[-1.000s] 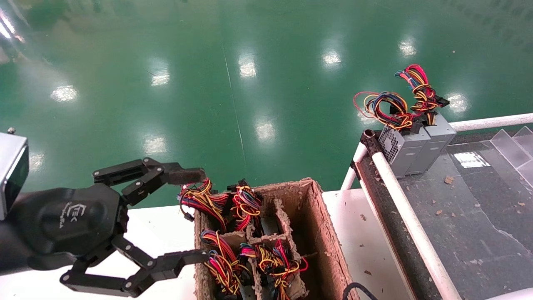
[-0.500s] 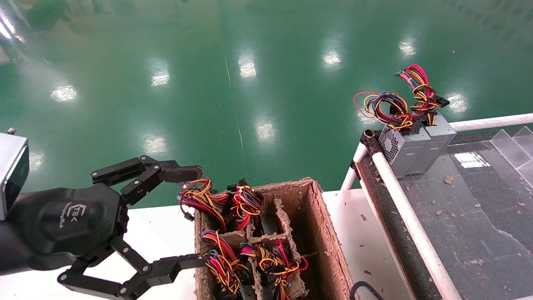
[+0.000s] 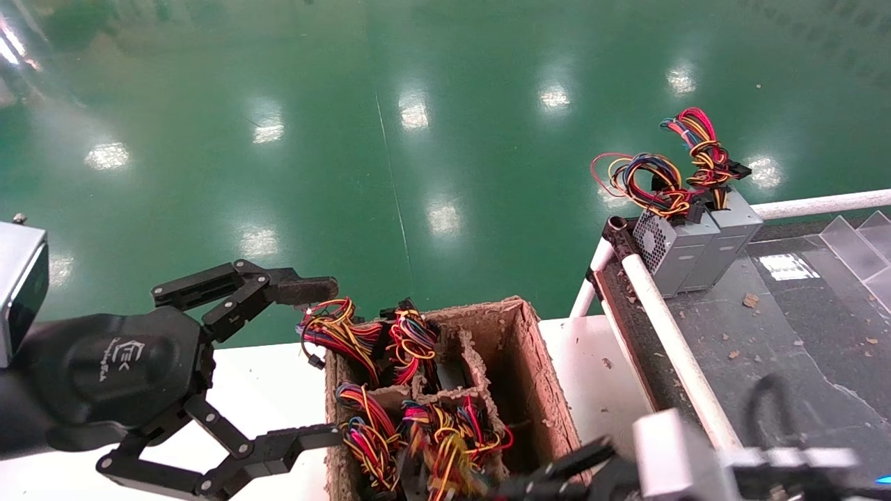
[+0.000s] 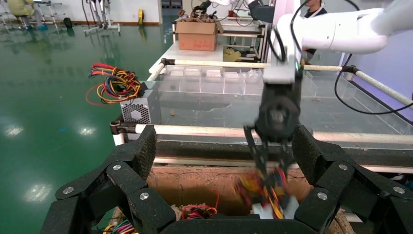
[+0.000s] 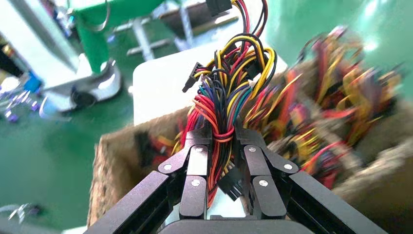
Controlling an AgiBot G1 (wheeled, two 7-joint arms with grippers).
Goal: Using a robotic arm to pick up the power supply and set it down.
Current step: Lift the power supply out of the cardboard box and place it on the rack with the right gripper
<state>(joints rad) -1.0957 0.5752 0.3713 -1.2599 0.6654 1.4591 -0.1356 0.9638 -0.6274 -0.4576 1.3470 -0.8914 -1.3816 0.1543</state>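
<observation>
My right gripper point(image 5: 223, 139) is shut on the red, yellow and black wire bundle point(image 5: 225, 92) of a power supply. In the left wrist view that gripper point(image 4: 272, 168) hangs over the cardboard box with the blurred wires and a bit of the pale grey body point(image 4: 265, 210) below it. The head view shows the right gripper point(image 3: 550, 476) entering at the bottom edge beside the blurred bundle point(image 3: 449, 445). My left gripper point(image 3: 333, 362) hovers open at the box's left side, holding nothing. More wire bundles point(image 3: 369, 334) stick up out of the box's compartments.
The cardboard box point(image 3: 539, 362) has pulp dividers and stands on a white table point(image 3: 598, 390). To the right runs a dark conveyor point(image 3: 779, 348) with a white rail point(image 3: 668, 334). Two grey power supplies point(image 3: 689, 247) stand on its far end. Green floor lies beyond.
The right arm has come into the head view at the bottom right. The near wire bundle in the box is now partly hidden by the blurred bundle in the right gripper. The left gripper opened slightly wider, then held still.
</observation>
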